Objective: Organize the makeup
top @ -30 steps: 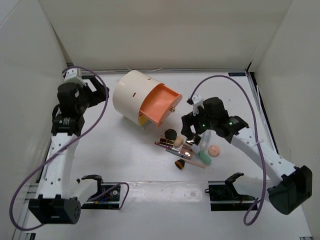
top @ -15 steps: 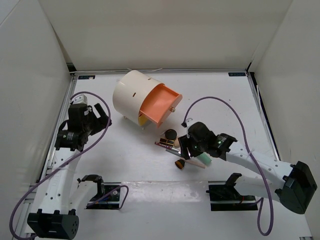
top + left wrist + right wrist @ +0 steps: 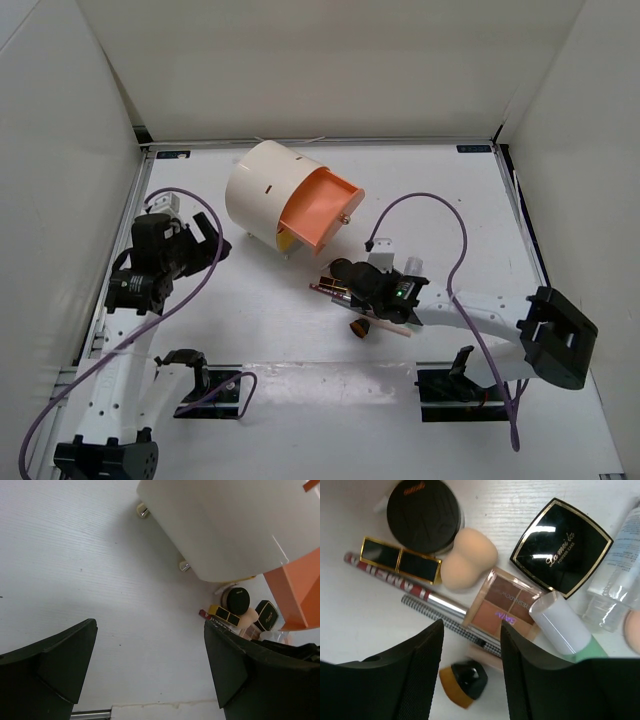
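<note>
Hovering our right gripper (image 3: 470, 632) half open and empty over the makeup (image 3: 495, 600), we find the grey pencil (image 3: 445, 620) on the surface (image 3: 350, 625) directly beneath it. We judge it light, stiff, apt to roll, best pinched mid-length.

White wood-grain surface (image 3: 450, 200) carried a big cream cylinder with orange drawer (image 3: 262, 190), standing on small feet. Near its front lay a tight cluster: round black jar (image 3: 423, 514), peach sponge (image 3: 467, 562), black gold-rimmed square compact (image 3: 561, 547), mint tube with white cap (image 3: 562, 627).
</note>
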Tool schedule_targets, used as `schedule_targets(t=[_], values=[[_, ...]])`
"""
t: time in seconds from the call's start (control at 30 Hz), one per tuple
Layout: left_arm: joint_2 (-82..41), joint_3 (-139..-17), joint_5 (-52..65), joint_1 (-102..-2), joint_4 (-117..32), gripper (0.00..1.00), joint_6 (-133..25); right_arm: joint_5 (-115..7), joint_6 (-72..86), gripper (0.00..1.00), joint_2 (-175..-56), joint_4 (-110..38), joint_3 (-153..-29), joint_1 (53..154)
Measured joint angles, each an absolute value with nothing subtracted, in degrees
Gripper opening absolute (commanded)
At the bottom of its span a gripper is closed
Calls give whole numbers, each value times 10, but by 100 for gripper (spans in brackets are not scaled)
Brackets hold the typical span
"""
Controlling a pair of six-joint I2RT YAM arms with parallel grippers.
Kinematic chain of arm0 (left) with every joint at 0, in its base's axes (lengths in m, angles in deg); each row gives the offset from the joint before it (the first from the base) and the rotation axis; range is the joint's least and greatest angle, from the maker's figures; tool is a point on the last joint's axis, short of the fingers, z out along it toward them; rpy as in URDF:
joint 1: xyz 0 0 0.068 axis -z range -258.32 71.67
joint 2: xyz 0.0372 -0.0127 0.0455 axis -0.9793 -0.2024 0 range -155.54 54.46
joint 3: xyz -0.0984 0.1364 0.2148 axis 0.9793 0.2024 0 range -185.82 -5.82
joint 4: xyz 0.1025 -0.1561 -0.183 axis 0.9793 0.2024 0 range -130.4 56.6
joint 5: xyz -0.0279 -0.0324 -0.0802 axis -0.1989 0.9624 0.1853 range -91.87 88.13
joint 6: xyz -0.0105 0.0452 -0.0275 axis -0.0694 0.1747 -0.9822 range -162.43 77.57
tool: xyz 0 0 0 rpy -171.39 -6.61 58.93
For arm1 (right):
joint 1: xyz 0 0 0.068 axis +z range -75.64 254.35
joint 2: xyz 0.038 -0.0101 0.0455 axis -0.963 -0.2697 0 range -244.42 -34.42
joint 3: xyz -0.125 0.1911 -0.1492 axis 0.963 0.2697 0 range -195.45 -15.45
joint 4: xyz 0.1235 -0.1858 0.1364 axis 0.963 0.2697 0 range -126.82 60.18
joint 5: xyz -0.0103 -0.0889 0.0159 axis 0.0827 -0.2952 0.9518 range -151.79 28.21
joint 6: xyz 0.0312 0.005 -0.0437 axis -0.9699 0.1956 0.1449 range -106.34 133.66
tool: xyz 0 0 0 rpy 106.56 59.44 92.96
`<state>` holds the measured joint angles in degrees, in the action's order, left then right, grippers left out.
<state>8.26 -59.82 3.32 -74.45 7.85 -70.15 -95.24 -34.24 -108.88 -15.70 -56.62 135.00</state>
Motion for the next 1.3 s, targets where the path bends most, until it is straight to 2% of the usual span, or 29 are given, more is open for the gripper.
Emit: schedule_targets(t=[0.23, 0.43, 0.9, 1.07, 1.17, 1.2, 1.3], values=[[126, -599, 36, -744, 91, 98, -689, -1010, -390, 65, -1115, -216, -567, 1353], [115, -599, 43, -744, 91, 98, -687, -1032, -413, 64, -1115, -325, -525, 1353], [124, -602, 43, -744, 98, 98, -688, -1071, -430, 62, -1158, -456, -477, 1341], [128, -606, 41, -744, 108, 98, -689, -1067, -435, 51, -1173, -492, -455, 1324], [130, -612, 39, -744, 111, 98, -689, -1069, -440, 39, -1187, -496, -451, 1313], [131, -612, 39, -744, 111, 98, -689, -1069, -441, 29, -1191, -500, -451, 1310], [134, -612, 37, -744, 114, 98, -689, -1068, -439, 18, -1195, -503, -452, 1310]])
